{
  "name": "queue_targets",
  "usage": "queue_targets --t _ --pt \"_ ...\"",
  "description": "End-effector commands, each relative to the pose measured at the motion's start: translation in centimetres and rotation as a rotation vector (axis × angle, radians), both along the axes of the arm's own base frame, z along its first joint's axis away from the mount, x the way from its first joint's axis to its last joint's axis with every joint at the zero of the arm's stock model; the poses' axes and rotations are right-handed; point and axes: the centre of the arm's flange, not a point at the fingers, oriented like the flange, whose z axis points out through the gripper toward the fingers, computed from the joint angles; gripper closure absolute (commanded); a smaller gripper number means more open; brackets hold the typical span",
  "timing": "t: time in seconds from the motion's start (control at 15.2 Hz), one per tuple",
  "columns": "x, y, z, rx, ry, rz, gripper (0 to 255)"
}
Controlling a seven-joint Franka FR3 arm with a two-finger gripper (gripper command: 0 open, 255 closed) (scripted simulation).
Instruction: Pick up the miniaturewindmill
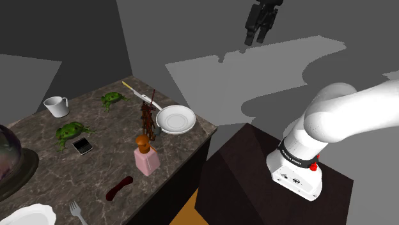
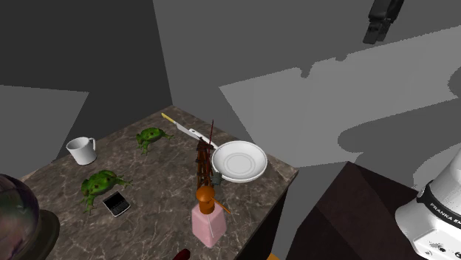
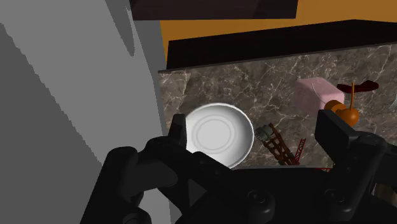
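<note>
The miniature windmill (image 1: 148,119) is a small dark red lattice tower with thin blades. It stands on the marble table (image 1: 45,176) near the edge facing the stand, between a white plate (image 1: 176,119) and a pink bottle (image 1: 146,157). It also appears in the second exterior view as the windmill (image 2: 202,159), and under the hand as the windmill (image 3: 280,144). My gripper (image 1: 254,38) hangs high in the air, well above and to the shoulder view's right of the table. In the wrist view the gripper (image 3: 253,127) is open, its fingers apart with nothing between them.
Two green frogs (image 1: 113,98) (image 1: 70,133), a white mug (image 1: 57,106), a phone (image 1: 82,146), a knife (image 1: 142,93), a fork (image 1: 78,213) and a dark red object (image 1: 119,186) lie on the table. A glass dome (image 1: 9,160) stands at its left end. The dark stand (image 1: 249,166) is beside the table.
</note>
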Motion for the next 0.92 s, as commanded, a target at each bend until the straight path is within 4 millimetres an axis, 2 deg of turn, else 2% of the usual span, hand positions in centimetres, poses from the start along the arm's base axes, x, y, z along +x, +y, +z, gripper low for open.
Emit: queue_targets --t 0.0,0.86 --pt "0.0 0.0 0.0 0.0 0.0 0.0 0" --pt "8.1 8.4 -11.4 0.069 -0.03 -0.178 0"
